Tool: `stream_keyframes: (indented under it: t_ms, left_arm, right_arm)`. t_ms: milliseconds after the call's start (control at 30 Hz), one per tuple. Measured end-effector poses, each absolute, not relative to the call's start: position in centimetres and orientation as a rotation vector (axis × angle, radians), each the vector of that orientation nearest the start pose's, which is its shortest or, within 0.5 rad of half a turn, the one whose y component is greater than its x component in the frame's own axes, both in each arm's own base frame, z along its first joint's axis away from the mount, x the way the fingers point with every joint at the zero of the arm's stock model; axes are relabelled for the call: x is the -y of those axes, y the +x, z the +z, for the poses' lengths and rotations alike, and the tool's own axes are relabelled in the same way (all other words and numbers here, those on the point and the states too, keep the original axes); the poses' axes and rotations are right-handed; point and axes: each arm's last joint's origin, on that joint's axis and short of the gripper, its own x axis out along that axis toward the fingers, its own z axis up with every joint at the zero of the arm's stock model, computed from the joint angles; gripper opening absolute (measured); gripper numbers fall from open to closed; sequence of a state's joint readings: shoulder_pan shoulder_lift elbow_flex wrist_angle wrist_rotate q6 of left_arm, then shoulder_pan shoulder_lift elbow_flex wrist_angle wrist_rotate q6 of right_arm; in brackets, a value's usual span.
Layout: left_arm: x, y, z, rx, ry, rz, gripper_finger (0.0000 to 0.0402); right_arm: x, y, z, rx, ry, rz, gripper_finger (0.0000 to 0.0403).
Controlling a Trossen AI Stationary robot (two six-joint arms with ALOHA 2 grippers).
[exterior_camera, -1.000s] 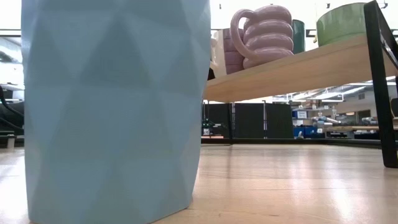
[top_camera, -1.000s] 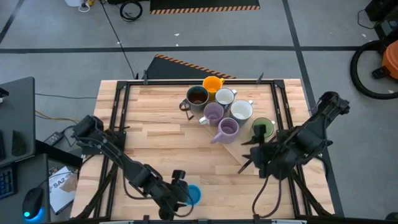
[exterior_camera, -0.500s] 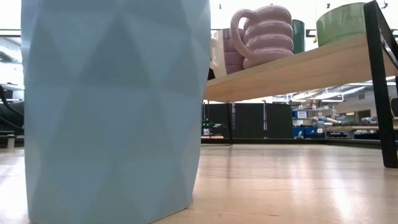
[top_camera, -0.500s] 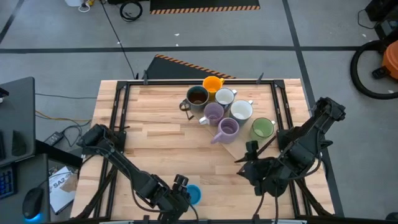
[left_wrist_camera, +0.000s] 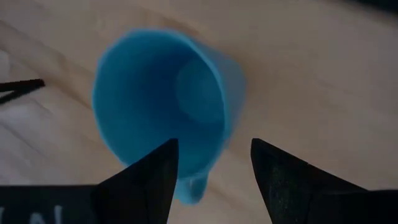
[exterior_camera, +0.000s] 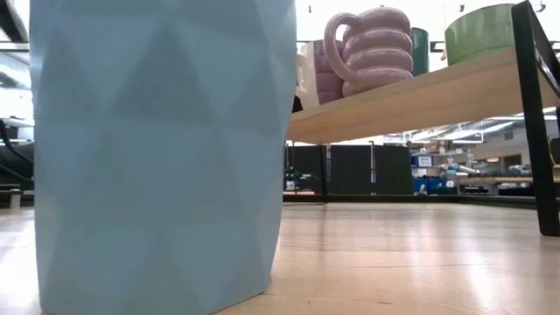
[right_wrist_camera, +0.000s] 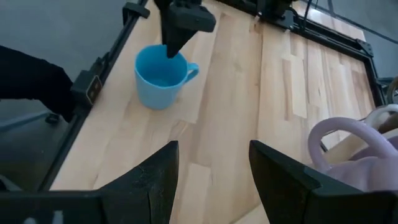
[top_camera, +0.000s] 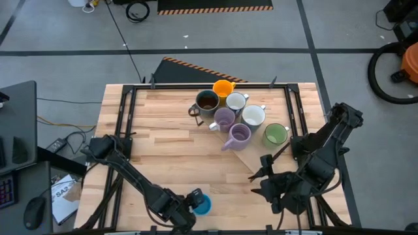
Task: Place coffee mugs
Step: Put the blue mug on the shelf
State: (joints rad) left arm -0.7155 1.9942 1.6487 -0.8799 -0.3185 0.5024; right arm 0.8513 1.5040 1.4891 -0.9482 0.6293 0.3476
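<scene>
The blue mug [top_camera: 203, 204] stands upright near the table's near edge and fills the low view's left [exterior_camera: 157, 149]. My left gripper [left_wrist_camera: 214, 171] is open and hangs just above it, on its handle side [left_wrist_camera: 189, 186]. My right gripper [right_wrist_camera: 214, 177] is open, off to the mug's right [top_camera: 262, 171], and faces it across bare wood. Orange [top_camera: 223, 87], dark brown [top_camera: 207, 101], two white [top_camera: 236, 101] [top_camera: 253, 116], two purple [top_camera: 224, 118] [top_camera: 239, 134] and green [top_camera: 276, 134] mugs stand together on a raised board at the far right. My left gripper comes down from above over the blue mug's rim [left_wrist_camera: 211, 118] on the handle side. One finger [left_wrist_camera: 155, 171] is over the hollow, the other [left_wrist_camera: 277, 171] outside the wall. Whether either finger touches the mug I cannot tell.
Black frame rails run along the table's left [top_camera: 123, 124] and right [top_camera: 298, 111] sides. The raised wooden board [exterior_camera: 411, 92] carries the mug cluster. Bare wood [top_camera: 163, 143] lies between the blue mug and the cluster.
My right gripper has drawn back from beside the green mug toward the table's near edge. My left gripper has turned and come down closer over the blue mug. The mug has stayed put.
</scene>
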Motion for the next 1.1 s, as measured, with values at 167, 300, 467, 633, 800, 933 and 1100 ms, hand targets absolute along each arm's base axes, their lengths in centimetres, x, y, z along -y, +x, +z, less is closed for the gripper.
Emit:
stream_keyframes:
  t_ms: [167,300,467,633,800,933,1100]
  left_arm:
    - [26.2,32.0,21.6,-0.99,1.223,-0.7,0.0208]
    - [26.1,32.6,20.6,-1.005,1.28,-0.729,0.0194]
    - [25.6,33.1,20.2,-1.017,1.254,-0.718,0.0148]
    - [25.6,33.6,20.4,-1.002,1.137,-0.684,0.0099]
    - [25.8,33.8,20.5,-1.005,0.987,-0.644,0.0052]
    - [25.9,34.1,20.8,-1.005,0.852,-0.57,0.0031]
    - [25.3,35.2,21.1,-1.009,0.601,-0.44,0.0036]
  right_arm:
    - [-21.8,21.0,33.8,-0.726,-0.306,0.077,0.0201]
    - [-22.1,21.2,32.8,-0.715,-0.292,0.084,0.0201]
    - [-22.3,21.3,32.4,-0.717,-0.275,0.106,0.0201]
    - [-22.3,21.3,32.4,-0.708,-0.264,0.111,0.0201]
    - [-22.3,21.3,32.4,-0.708,-0.255,0.108,0.0201]
    - [-22.4,21.3,32.4,-0.706,-0.243,0.106,0.0201]
    - [-22.4,21.3,32.5,-0.703,-0.232,0.105,0.0201]
